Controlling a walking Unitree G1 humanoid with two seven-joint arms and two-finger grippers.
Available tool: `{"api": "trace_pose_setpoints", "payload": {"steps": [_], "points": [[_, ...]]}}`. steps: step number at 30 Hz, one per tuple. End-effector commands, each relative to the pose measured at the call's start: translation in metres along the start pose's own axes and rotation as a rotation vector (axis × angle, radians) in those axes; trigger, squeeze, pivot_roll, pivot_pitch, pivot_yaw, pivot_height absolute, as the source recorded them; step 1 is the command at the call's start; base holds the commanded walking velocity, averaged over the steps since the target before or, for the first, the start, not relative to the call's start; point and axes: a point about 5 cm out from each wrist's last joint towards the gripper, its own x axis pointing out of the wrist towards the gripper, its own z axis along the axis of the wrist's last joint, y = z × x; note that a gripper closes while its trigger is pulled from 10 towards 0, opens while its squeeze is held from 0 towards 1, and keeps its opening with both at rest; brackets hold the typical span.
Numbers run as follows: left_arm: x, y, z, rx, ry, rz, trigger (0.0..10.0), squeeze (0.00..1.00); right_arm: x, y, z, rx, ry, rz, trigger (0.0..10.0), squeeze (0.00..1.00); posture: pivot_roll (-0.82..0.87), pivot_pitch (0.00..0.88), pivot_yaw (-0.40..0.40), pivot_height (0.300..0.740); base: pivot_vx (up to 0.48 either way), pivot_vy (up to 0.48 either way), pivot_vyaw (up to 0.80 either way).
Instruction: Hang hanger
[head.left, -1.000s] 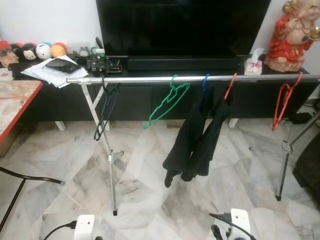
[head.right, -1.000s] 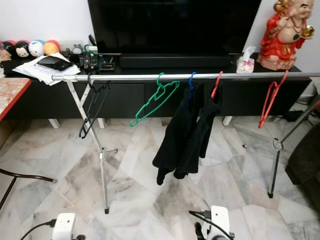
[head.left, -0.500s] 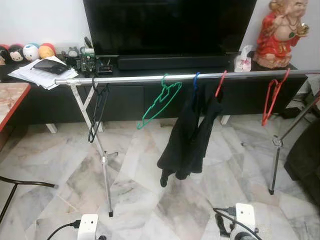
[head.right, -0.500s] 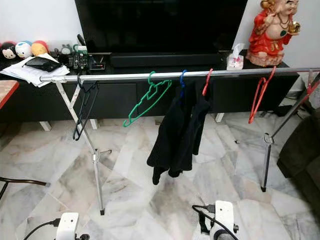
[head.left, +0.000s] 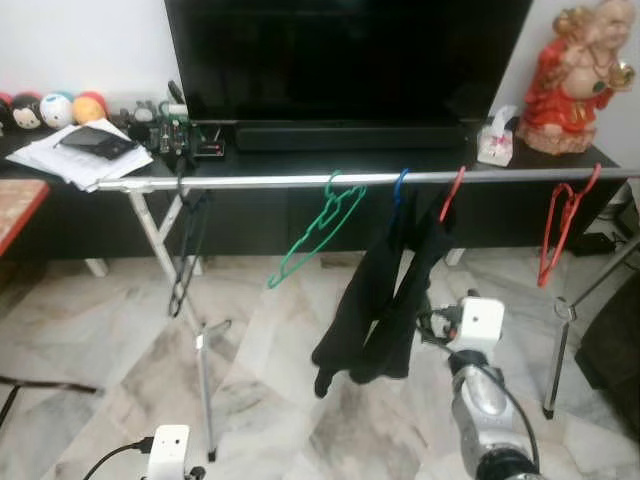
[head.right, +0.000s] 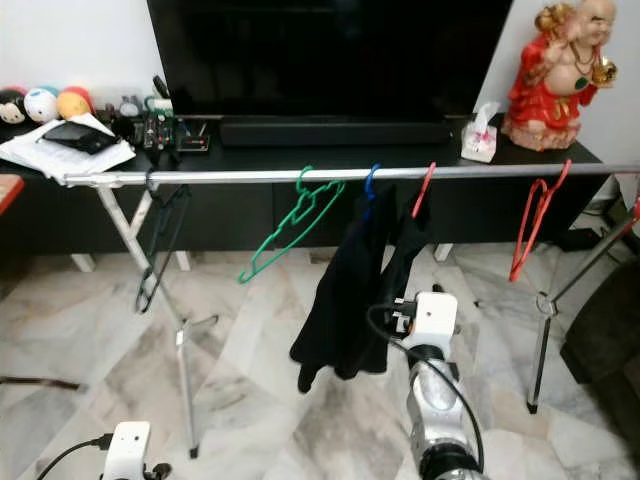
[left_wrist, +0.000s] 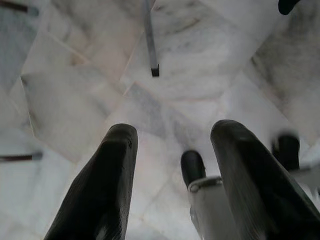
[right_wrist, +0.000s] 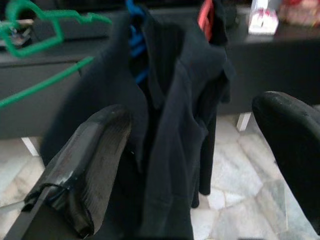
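Note:
A silver rail (head.left: 300, 181) spans the room on crossed legs. On it hang a black hanger (head.left: 184, 262), a green hanger (head.left: 318, 226), a blue hanger (head.left: 400, 186) and a red hanger (head.left: 453, 193) that carry black garments (head.left: 385, 295), and a bare red hanger (head.left: 563, 218). My right arm (head.left: 476, 328) is raised just right of the garments. In the right wrist view the right gripper (right_wrist: 200, 150) is open, facing the black garments (right_wrist: 170, 115) and the green hanger (right_wrist: 45, 30), holding nothing. My left gripper (left_wrist: 172, 150) hangs low, open over the marble floor.
Behind the rail stands a black TV console (head.left: 300, 205) with a large TV (head.left: 345, 55), a red statue (head.left: 580, 85), a tissue box (head.left: 495, 145), papers (head.left: 70, 155) and plush toys (head.left: 45, 108). The rack's legs (head.left: 203, 385) reach the floor. A dark seat (head.left: 615, 350) is at right.
My right arm has risen from the bottom edge up to the black garments. The camera has shifted slightly; the hangers stay on the rail.

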Motion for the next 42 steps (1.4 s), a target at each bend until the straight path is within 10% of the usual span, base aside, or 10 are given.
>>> {"api": "trace_pose_setpoints", "payload": {"steps": [1,26,42], "points": [[0.001,-0.01,0.003,0.007,-0.005,-0.024,10.0,0.0,-0.001,-0.012,0.0,0.025,0.001,-0.044,10.0,0.0,-0.1,0.0,-0.029,0.74,0.431,0.0,0.0],[0.0,-0.01,0.0,0.045,0.006,-0.035,10.0,0.0,0.009,-0.019,0.026,0.021,-0.096,-0.112,10.0,0.0,-0.09,0.0,-0.029,0.74,0.239,0.0,0.0],[0.0,-0.014,-0.002,0.059,0.013,-0.044,10.0,0.0,0.017,-0.027,0.018,-0.024,0.06,-0.161,10.0,0.0,-0.1,0.0,-0.03,0.74,0.0,0.0,0.0]]}}
